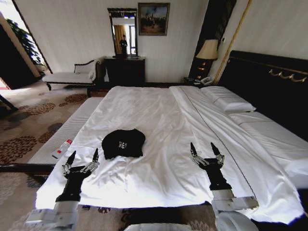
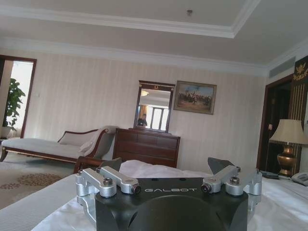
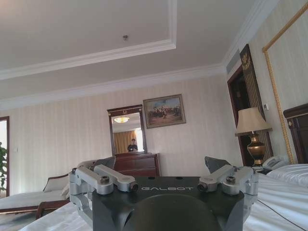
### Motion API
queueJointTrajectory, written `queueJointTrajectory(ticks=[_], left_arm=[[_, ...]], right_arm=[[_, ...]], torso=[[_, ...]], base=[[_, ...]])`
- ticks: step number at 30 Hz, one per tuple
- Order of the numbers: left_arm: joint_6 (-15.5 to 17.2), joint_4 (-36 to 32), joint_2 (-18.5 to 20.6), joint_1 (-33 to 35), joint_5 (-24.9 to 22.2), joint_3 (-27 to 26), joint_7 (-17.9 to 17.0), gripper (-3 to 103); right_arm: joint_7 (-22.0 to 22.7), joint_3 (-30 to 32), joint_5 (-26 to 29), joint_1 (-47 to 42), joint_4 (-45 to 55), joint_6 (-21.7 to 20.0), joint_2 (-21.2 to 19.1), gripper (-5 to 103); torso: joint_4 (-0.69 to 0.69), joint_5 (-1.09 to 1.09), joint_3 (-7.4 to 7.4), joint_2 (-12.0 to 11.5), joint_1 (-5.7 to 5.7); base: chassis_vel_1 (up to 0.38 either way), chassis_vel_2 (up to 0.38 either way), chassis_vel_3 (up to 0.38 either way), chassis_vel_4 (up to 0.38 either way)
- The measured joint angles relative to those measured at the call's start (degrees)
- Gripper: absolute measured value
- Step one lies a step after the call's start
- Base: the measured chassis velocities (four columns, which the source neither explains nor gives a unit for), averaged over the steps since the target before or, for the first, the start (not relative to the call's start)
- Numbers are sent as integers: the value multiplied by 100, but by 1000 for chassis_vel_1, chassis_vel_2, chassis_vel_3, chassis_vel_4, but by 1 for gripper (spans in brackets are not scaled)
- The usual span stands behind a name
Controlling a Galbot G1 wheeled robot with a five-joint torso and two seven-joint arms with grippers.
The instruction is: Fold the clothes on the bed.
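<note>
flanking the black t-shirt (image 1: 123, 143), both end effectors, left (image 1: 82, 158) and right (image 1: 206, 149), hover spread apart near the bed (image 1: 159, 115) edge.

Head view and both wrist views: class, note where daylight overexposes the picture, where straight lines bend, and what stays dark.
Head view: daylight blows out the upper left corner, the bed edges bow outward, and the black T-shirt loses its folds in shadow. Left wrist view: the doorway glares white; the left pincer is dark. Right wrist view: evenly lit, lamp glowing softly.

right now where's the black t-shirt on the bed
In the head view, the black T-shirt lies bunched on the bed near its foot, between the left gripper and right gripper, nearer the left.
</note>
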Motion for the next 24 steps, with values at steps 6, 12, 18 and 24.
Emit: queueJointTrajectory(ticks=[6,12,18,24], left_arm=[[-8,0,-21,-1,2,15,0,100],[-42,0,-38,11,7,23,-1,100],[-58,0,-24,11,-55,-42,-1,100],[-71,0,-4,12,-43,-49,-1,100]], right_arm=[[12,-7,74,-30,16,-9,-6,100],[15,3,72,-41,-8,1,-8,100],[14,2,72,-36,-1,1,-16,100],[26,-27,68,-5,-59,1,-27,100]], torso=[[0,-1,0,0,0],[0,0,0,0,1],[0,-1,0,0,1],[0,0,0,0,1]], base=[[69,98,-82,-89],[66,103,-71,-98],[52,111,-46,-107],[54,100,-53,-94]])
